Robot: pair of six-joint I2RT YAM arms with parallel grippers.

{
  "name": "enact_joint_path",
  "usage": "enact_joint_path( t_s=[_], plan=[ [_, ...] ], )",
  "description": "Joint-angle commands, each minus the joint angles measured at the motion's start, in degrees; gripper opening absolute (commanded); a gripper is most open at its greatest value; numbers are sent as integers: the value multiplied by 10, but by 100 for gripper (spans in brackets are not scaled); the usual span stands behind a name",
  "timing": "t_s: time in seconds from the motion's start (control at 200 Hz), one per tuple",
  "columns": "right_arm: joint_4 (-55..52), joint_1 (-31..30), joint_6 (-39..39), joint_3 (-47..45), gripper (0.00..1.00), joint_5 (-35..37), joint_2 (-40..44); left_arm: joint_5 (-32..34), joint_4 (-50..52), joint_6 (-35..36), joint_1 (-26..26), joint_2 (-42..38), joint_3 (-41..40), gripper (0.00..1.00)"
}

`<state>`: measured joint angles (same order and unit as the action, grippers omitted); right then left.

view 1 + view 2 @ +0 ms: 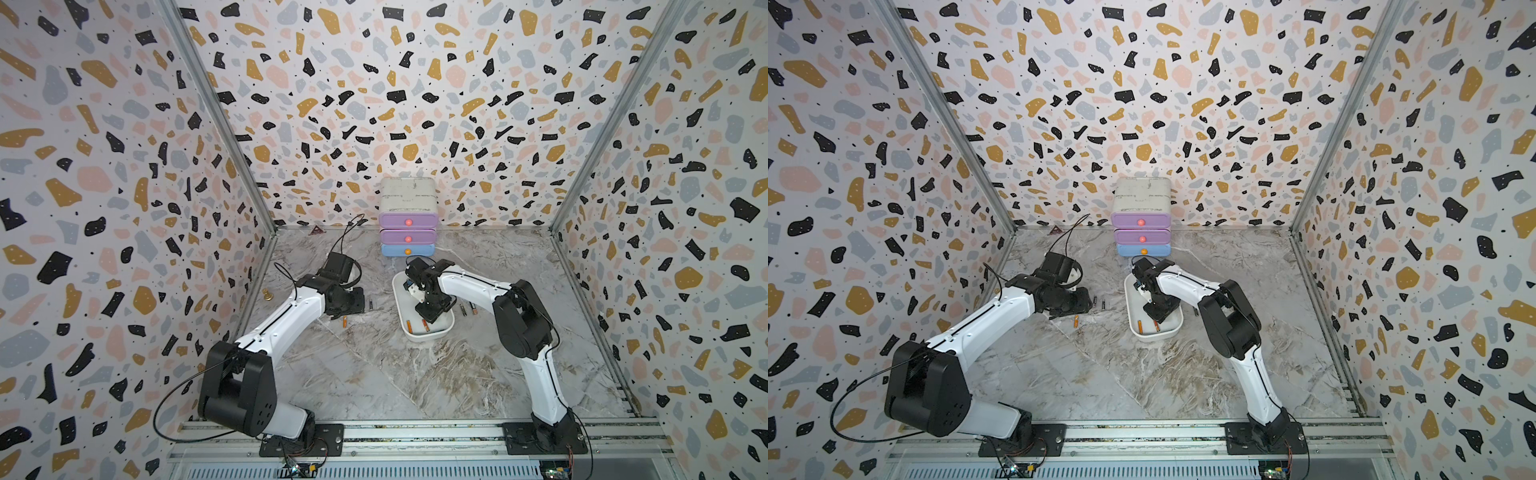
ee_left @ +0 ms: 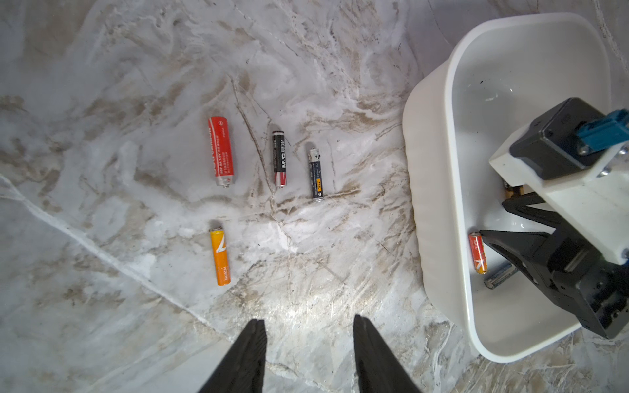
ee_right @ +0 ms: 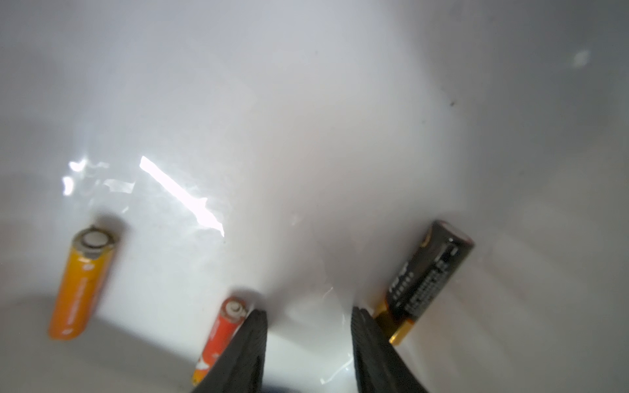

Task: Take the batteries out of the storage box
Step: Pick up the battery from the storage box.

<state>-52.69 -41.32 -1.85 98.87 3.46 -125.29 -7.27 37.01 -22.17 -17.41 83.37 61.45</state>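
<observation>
I see several batteries (image 2: 221,151) on the tabletop (image 2: 102,170), at least three left in the storage box (image 2: 429,204), right hand (image 3: 308,310) and left hand (image 2: 308,318) apart, empty.

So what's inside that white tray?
The open right gripper, an orange battery, a red-orange battery and a black-and-gold battery. The gripper hides part of the tray floor; more may lie there.

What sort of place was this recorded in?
Probably a purpose-built robot recording booth, not a home: terrazzo-print walls box in a marble-look tabletop, with the left arm and right arm bolted to a metal rail.
</observation>
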Motion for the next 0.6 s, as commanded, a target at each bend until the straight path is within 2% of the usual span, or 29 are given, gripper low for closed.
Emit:
enact_joint_path(
  t_s=[0.0,0.19,0.395,0.596],
  plan=[
    [-30,-2,25,29,46,-15,42,1,1,5,-2,3,12,46],
    [-30,-2,61,50,48,1,58,4,2,4,-2,4,11,46],
    [-25,-2,92,80,51,91,20,5,-1,3,-2,1,6,46],
    [-20,-2,112,116,52,126,-29,8,2,5,-2,2,5,46]
  ],
)
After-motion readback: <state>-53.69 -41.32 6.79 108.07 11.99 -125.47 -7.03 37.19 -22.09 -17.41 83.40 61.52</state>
